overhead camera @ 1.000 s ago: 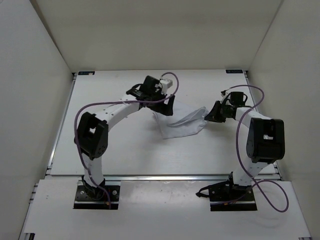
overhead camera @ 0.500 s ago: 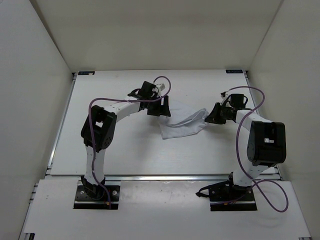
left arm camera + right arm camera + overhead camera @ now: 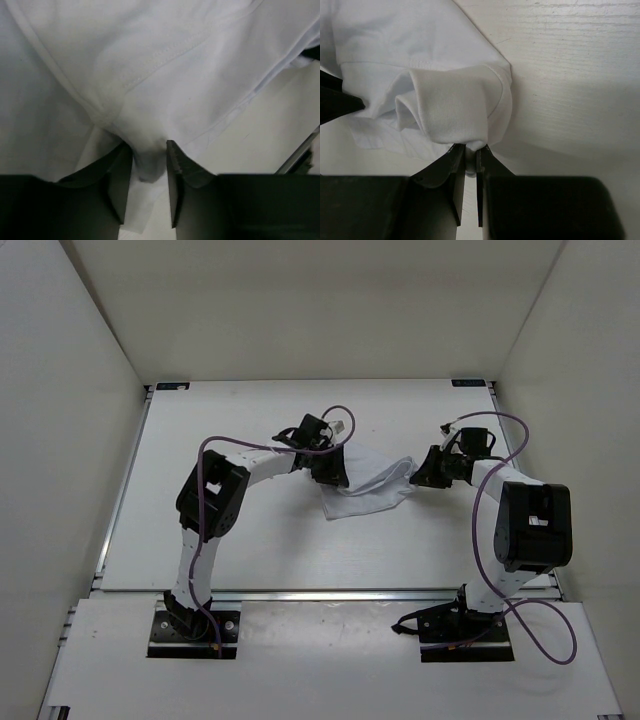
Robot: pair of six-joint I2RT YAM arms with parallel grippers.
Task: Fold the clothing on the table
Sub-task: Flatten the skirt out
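Where the clothing (image 3: 368, 485) lies, a little right of the middle of the tabletop (image 3: 250, 540), it is stretched between the two arms as a wrinkled white piece. Its left end is wider and its right end narrows to a point. Its lower edge rests on the tabletop.

The left tool (image 3: 335, 470) is at the cloth's left end, reaching in from the left with the arm bent in a long arc. In the left wrist view a soft fold of the fabric hangs down into the gap between the two dark fingers (image 3: 122, 175). The fold lies loosely in that gap, and the tool is still closing its jaws on the clothing there, not yet gripping it. A stitched hem runs slantwise across the fabric just above the fold.

The right tool (image 3: 420, 468) is at the narrow right end. In the right wrist view its fingers (image 3: 456, 170) are clenched almost together, with a thin bit of white cloth pinched between the tips. A rolled, hemmed corner of the fabric bunches up right above them. Bare tabletop shows to the right of that corner.

A purple cable (image 3: 490, 425) loops over the right arm. A silver rail (image 3: 330, 592) runs along the near edge of the tabletop, well apart from the clothing.
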